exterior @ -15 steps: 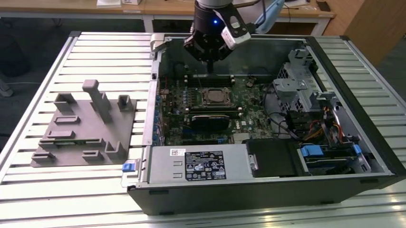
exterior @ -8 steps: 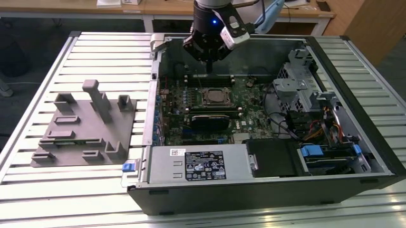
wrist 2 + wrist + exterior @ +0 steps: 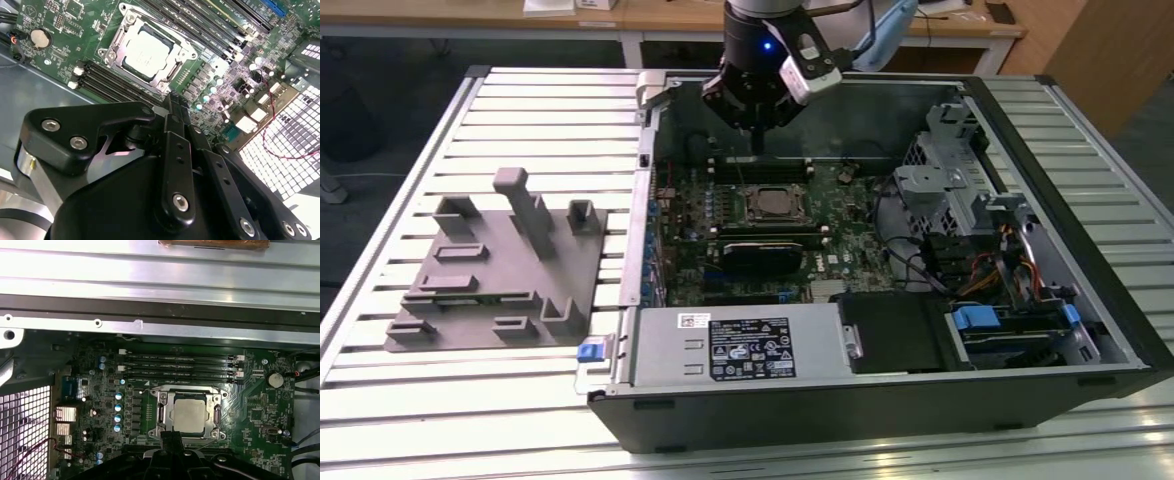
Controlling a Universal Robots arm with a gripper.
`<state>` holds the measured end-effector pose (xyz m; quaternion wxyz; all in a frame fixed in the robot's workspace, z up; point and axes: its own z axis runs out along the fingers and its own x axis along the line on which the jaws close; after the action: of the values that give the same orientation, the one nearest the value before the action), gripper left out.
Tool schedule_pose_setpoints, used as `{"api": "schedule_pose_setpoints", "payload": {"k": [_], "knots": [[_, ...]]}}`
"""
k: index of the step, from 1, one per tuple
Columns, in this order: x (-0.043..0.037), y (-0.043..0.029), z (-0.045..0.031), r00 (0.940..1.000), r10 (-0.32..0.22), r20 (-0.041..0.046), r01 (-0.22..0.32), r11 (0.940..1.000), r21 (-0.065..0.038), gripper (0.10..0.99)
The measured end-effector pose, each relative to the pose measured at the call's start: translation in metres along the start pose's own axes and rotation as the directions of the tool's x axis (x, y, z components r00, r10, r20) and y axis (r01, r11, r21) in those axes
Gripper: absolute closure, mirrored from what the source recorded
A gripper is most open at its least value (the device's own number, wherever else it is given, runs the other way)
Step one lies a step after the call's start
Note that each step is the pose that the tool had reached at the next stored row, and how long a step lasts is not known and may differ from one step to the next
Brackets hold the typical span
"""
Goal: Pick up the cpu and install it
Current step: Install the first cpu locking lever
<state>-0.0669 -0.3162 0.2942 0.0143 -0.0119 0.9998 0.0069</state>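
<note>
- The black gripper (image 3: 173, 102) hangs over the open computer case (image 3: 1067, 385); in the second wrist view its fingers (image 3: 176, 117) look pressed together with nothing between them.
- Just beyond the fingertips, the cpu (image 3: 146, 52), a small flat square chip with a pale silvery metal top, sits in the metal-framed socket (image 3: 216, 416) on the green motherboard (image 3: 260, 410), apart from the gripper.
- Beyond the cpu in the first wrist view run black memory slots (image 3: 180, 366).
- Outside the case, a grey moulded fixture (image 3: 494, 270) rests on the slatted metal table (image 3: 400, 395).
</note>
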Motion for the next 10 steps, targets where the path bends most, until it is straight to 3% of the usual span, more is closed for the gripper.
{"api": "schedule_pose_setpoints", "payload": {"k": [10], "knots": [[0.0126, 0.0003, 0.0039, 1.0000, 0.000, 0.0000, 0.000, 1.0000, 0.000, 0.980]]}}
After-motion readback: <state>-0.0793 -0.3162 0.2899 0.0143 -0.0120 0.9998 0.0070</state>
